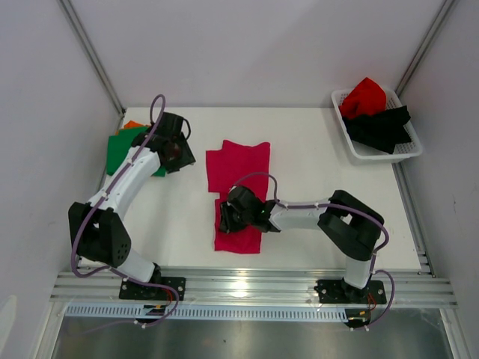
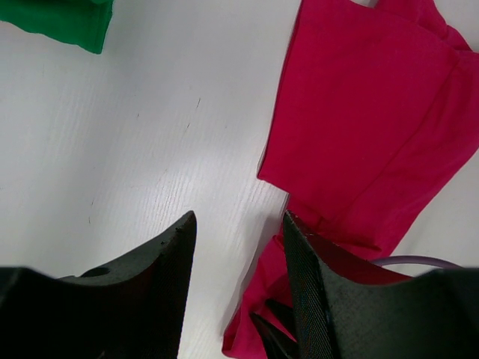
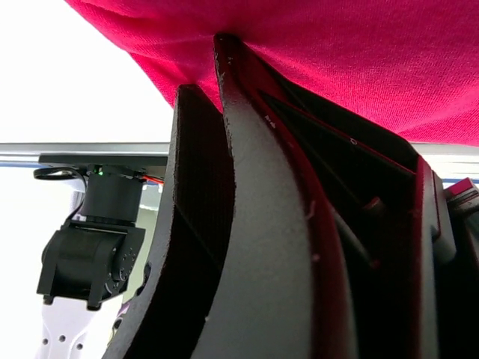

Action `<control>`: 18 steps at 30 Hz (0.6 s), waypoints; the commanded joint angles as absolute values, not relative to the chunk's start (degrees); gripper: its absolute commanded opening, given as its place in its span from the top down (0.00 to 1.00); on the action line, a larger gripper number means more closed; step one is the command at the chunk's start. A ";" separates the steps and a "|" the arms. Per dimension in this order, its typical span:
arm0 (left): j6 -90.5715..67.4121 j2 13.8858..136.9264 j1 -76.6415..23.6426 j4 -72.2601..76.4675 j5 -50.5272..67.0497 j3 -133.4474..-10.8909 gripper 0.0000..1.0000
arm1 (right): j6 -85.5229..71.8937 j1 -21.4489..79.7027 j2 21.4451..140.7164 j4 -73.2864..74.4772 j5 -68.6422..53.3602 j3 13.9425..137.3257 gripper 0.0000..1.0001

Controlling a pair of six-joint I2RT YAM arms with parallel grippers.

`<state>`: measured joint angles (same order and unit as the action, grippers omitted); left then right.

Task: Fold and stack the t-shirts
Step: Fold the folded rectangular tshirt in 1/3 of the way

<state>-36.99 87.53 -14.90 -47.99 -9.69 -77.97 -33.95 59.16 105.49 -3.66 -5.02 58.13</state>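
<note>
White tabletop [image 1: 314, 149], grey walls [image 1: 262, 45] around it. Top view: left tool [image 1: 183, 155] over bare surface. Just beside it on its outer side lies one green t-shirt [image 1: 120, 153], folded, resting on one orange t-shirt [image 1: 132, 124] of which only an edge shows. One magenta t-shirt [image 1: 238, 168] lies between the two tools, its far half flat, its near half rumpled. The right tool [image 1: 224, 217] sits on that near half. Well apart from the right tool, at the far right corner, stands one white lattice basket [image 1: 408, 153] holding one red t-shirt [image 1: 364, 96] and one black t-shirt [image 1: 382, 129], both bundled. Left wrist view: left tool [image 2: 238, 218] spread, nothing between its fingers, only tabletop ahead of the tips. A corner of the green t-shirt shows far ahead to the tool's left, and the magenta t-shirt is ahead to its right. Right wrist view: right tool [image 3: 203, 67] with its fingers nearly pressed together, pinching a fold of the magenta t-shirt. The cloth lies on the surface, with the fingertips down at it. A metal rail [image 3: 82, 149] is visible beyond the cloth.
</note>
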 commanded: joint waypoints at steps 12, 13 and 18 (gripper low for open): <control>-36.12 86.48 -14.24 -46.41 -8.70 -77.43 0.47 | -33.13 60.11 100.12 2.44 -2.55 60.73 0.67; -36.12 86.57 -14.24 -46.41 -8.79 -77.34 0.47 | -33.22 60.29 99.32 2.90 -2.37 60.99 0.67; -36.30 86.92 -14.24 -46.32 -8.44 -77.34 0.47 | -35.15 61.87 94.67 4.22 -3.07 61.35 0.67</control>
